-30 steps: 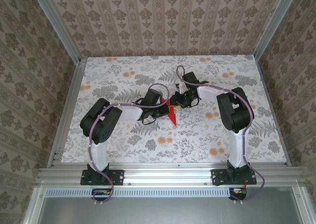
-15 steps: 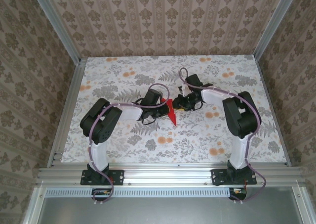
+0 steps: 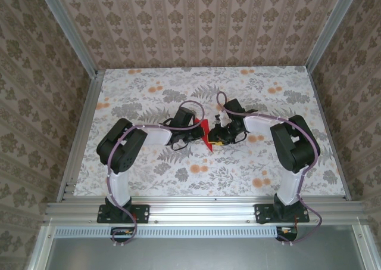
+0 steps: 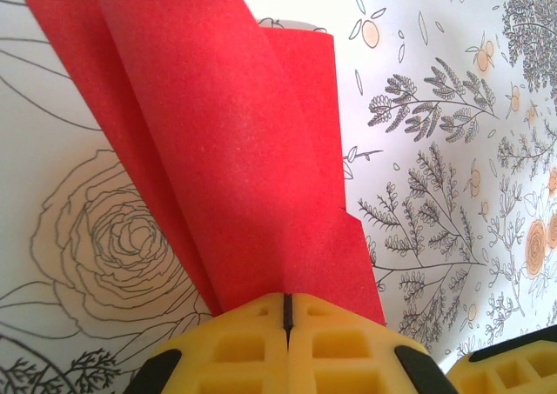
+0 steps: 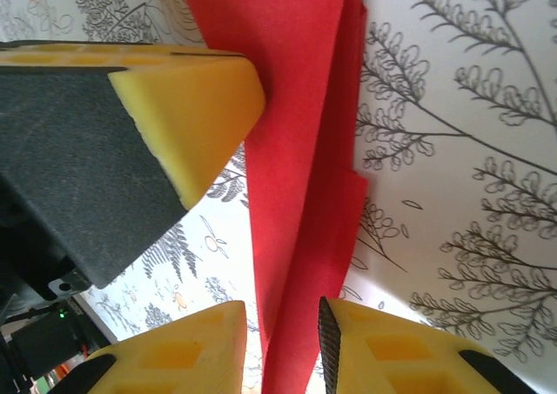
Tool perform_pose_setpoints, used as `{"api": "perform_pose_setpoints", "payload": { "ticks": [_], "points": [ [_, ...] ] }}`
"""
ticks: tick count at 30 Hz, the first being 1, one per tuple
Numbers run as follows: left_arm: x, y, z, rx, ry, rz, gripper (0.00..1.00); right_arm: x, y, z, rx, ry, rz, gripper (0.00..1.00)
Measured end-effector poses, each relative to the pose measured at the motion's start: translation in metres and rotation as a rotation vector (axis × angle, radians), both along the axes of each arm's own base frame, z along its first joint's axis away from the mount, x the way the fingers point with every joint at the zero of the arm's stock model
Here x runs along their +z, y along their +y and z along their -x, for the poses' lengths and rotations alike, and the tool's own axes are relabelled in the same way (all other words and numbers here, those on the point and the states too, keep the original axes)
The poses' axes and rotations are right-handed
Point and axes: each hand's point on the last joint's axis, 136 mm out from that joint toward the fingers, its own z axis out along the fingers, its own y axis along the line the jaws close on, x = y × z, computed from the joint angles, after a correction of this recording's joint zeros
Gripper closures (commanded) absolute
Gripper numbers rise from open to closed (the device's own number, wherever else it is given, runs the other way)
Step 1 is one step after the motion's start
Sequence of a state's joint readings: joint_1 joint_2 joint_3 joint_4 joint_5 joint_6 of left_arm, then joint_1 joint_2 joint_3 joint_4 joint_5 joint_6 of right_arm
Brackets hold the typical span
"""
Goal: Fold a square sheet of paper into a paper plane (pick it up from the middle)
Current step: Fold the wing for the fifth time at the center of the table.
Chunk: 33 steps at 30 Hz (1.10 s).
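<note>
My left claw is pinched fully closed on the paper plane. In the left wrist view its two yellow pads meet at a thin dark seam at the bottom centre, and the red folds fan up from that seam toward the upper left of the frame.

My right claw stands partly open. In its own view its pads sit at the bottom edge with the red paper running up between them. The paper lies against the right-hand pad, and a sliver of the bench shows beside the left-hand one, so I cannot call that a firm hold. A pad of my left claw juts in from the upper left, against the paper's edge.

From above, the plane sits at mid-frame on the flowered bench, its point toward the bottom, with both claws close on either side.
</note>
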State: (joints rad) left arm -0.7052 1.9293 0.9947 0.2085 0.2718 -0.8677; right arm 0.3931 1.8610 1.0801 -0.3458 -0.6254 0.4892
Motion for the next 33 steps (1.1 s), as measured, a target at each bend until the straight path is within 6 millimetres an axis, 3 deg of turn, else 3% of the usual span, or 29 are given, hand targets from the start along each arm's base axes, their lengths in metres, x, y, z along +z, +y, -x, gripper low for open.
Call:
{"api": "perform_pose_setpoints", "payload": {
  "ticks": [8, 18, 29, 33],
  "points": [
    [0.000, 0.000, 0.000, 0.001, 0.000, -0.001, 0.94, -0.002, 0.004, 0.002, 0.010, 0.016, -0.030, 0.80],
    [0.001, 0.002, 0.000, 0.006, -0.005, -0.004, 0.93, -0.023, 0.008, 0.008, 0.040, 0.073, -0.050, 0.96],
    [0.034, 0.007, -0.012, 0.015, -0.067, 0.063, 0.83, -0.024, 0.010, 0.007, 0.058, 0.089, -0.053, 0.96],
    [0.035, 0.003, -0.010, -0.003, -0.061, 0.079, 0.82, -0.025, 0.010, 0.007, 0.064, 0.100, -0.046, 0.96]
  ]
}}
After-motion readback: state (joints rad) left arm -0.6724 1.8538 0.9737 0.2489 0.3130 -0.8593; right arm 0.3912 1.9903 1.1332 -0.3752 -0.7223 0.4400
